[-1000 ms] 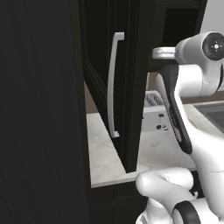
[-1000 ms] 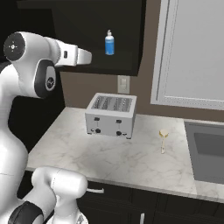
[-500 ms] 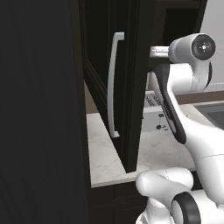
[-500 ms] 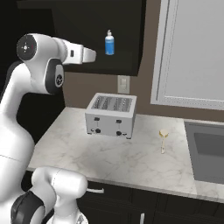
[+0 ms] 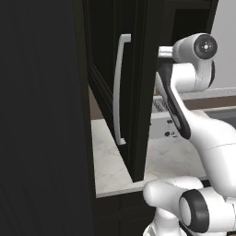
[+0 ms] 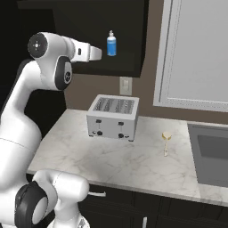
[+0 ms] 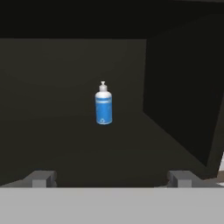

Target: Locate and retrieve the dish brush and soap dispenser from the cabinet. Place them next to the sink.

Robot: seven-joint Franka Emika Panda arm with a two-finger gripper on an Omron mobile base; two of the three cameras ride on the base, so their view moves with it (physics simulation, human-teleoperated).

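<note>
- The cabinet stands with its panelled door swung wide, the long curved bar handle facing the left base camera; that open door is what lets the arm reach the shelf inside.
- The soap dispenser stands upright on the dark cabinet shelf, well apart from the side walls. Its long axis runs vertical, white pump top up, blue body resting on its base.
- In the right base view the same soap dispenser sits just beyond the end of the outstretched hand, at about the same height, so the arm seems lined up for a level, straight-in approach.
- The gripper is released: its two grey fingertips stand far apart at the bottom of the hand view, with nothing between them and the bottle centred well ahead of the gap. I judge this as a pre-grasp pose, jaws wide so they can pass either side of the bottle's body.
- The dish brush lies flat on the marble counter, between the toaster and the sink, near the basin's left rim. Its long axis runs roughly front to back, round tan head farther from the counter edge, thin handle toward it.
- The brush looks already set by the sink; the bottle is the piece left to fetch.
</note>
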